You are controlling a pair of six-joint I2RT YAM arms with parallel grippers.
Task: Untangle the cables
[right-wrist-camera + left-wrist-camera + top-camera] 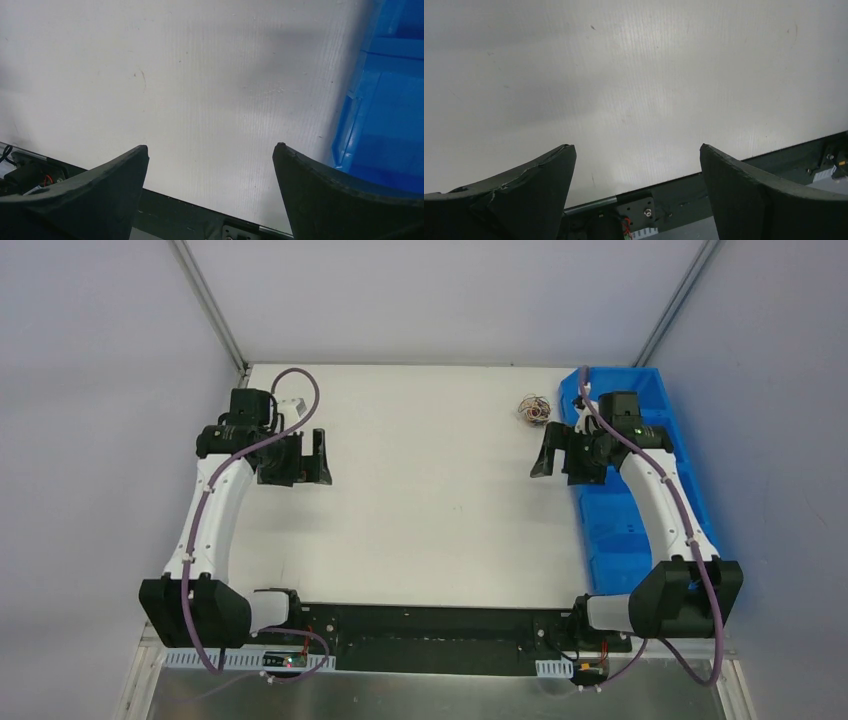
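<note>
The cables lie as a small knotted clump of thin orange, red, black and pale wires on the white table, at the back right beside the blue bin. My right gripper hovers just in front of the clump, open and empty; its wrist view shows the right gripper with bare table between wide black fingers. My left gripper hangs far off at the left, open and empty. In its wrist view the left gripper frames only table. No cables show in either wrist view.
A blue bin runs along the table's right edge, under the right arm, and shows in the right wrist view as the blue bin. A black base rail spans the near edge. Grey walls enclose the table on three sides.
</note>
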